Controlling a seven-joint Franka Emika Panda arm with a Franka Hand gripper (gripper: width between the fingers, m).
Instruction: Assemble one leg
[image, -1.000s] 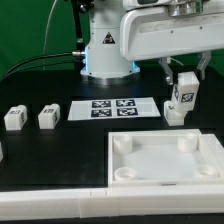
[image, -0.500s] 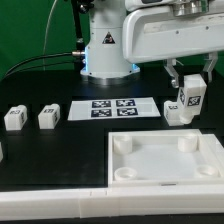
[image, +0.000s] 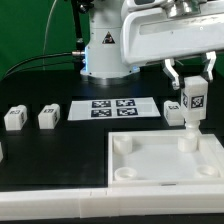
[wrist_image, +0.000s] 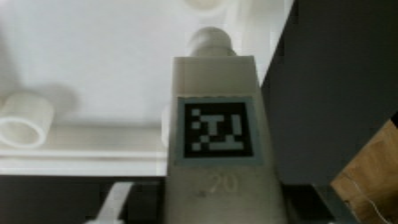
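My gripper (image: 189, 74) is shut on a leg (image: 192, 104), a white square post with a black-and-white tag, held about upright. Its lower end is at the far right corner socket (image: 187, 143) of the large white panel (image: 150, 172); I cannot tell whether they touch. In the wrist view the leg (wrist_image: 217, 120) fills the middle between my jaws (wrist_image: 221, 206), its round tip over the panel (wrist_image: 89, 60), with another socket (wrist_image: 25, 117) to one side. A second leg (image: 173, 113) lies just behind the panel. Two more legs (image: 13, 118) (image: 47, 117) lie at the exterior view's left.
The marker board (image: 113, 107) lies in front of the robot's base (image: 105, 55). A white rail (image: 50, 205) runs along the table's front edge beside the panel. Cables run across the back left.
My gripper has carried the leg toward the exterior view's right and down, away from the lying leg, to the panel's far right corner socket.
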